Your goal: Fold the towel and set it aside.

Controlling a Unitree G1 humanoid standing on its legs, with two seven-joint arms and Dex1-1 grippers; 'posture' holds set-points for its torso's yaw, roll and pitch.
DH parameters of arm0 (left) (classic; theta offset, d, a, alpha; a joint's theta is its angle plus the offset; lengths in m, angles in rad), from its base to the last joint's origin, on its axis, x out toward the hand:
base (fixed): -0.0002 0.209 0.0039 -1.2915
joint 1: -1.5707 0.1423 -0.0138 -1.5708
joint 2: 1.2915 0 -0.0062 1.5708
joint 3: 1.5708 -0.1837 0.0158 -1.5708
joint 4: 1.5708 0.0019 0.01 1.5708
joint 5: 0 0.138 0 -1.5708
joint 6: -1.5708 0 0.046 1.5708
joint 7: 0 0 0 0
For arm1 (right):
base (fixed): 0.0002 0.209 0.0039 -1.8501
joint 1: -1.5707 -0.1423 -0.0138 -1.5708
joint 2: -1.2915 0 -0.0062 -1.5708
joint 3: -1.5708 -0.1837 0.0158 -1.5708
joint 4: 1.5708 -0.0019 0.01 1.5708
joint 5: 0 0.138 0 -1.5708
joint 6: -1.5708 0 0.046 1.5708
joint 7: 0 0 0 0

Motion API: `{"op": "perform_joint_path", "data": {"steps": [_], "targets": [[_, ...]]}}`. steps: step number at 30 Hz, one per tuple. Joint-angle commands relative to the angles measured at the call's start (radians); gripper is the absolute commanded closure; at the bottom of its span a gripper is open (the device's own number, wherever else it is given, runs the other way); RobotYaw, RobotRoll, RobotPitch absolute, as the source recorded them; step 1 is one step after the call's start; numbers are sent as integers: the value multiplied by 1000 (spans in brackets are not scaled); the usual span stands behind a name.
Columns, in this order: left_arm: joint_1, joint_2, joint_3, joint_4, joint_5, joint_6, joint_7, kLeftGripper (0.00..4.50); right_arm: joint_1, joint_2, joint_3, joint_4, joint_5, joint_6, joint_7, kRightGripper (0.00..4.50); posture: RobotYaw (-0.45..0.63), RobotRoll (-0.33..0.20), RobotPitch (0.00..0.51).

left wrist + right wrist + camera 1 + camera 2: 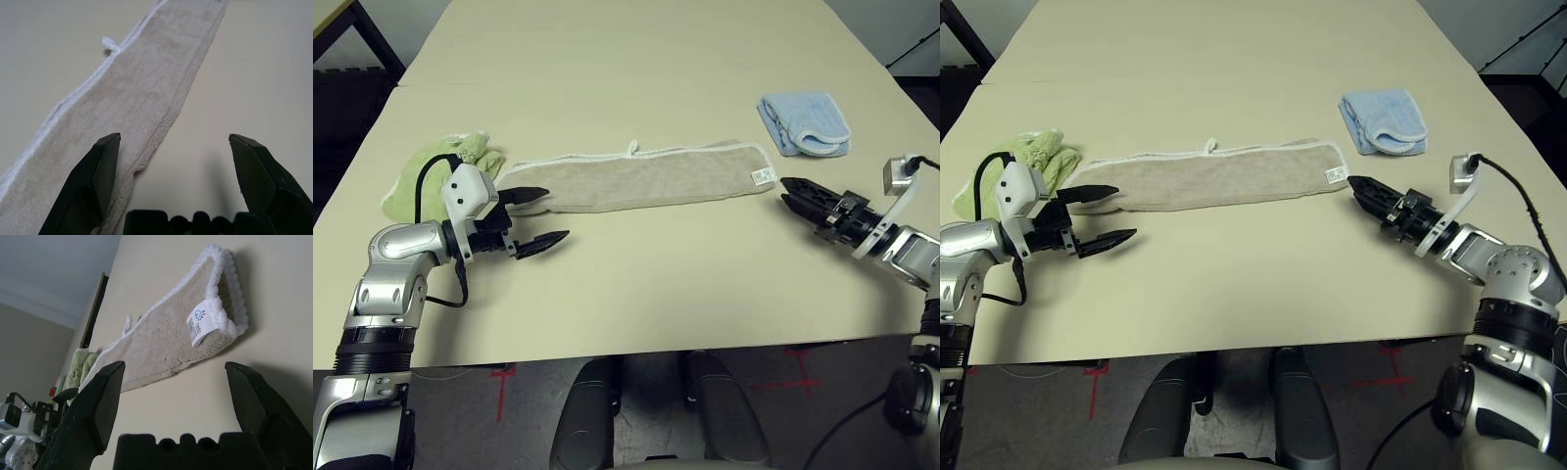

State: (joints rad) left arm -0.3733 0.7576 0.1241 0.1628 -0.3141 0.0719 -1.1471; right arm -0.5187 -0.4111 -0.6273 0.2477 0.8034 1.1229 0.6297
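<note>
Fluffy terry towel (636, 176); smooth matt table (636, 294).

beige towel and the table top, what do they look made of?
Towel: looks like terry or plush cloth, matte with a fuzzy nap, white stitched edging, a small loop and a sewn-in label. The fibre can't be told.
Table: smooth, pale cream, low-sheen top, likely laminate; a seam runs across it further back.
</note>
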Motion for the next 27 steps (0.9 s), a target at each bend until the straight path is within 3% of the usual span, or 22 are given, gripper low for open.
{"op": "perform_joint_path", "data": {"steps": [1,10,27], "targets": [[8,-1,-16,-13,-1,5,-2,0,1,30,-36,-23,41,6,-96,31,13,0,206],[22,6,-17,-31,-2,11,-1,0,-46,71,-39,17,78,-15,-247,31,20,0,207],[28,14,-15,-40,-1,28,-2,0,-75,108,17,95,65,-157,-297,31,23,0,200]]}}
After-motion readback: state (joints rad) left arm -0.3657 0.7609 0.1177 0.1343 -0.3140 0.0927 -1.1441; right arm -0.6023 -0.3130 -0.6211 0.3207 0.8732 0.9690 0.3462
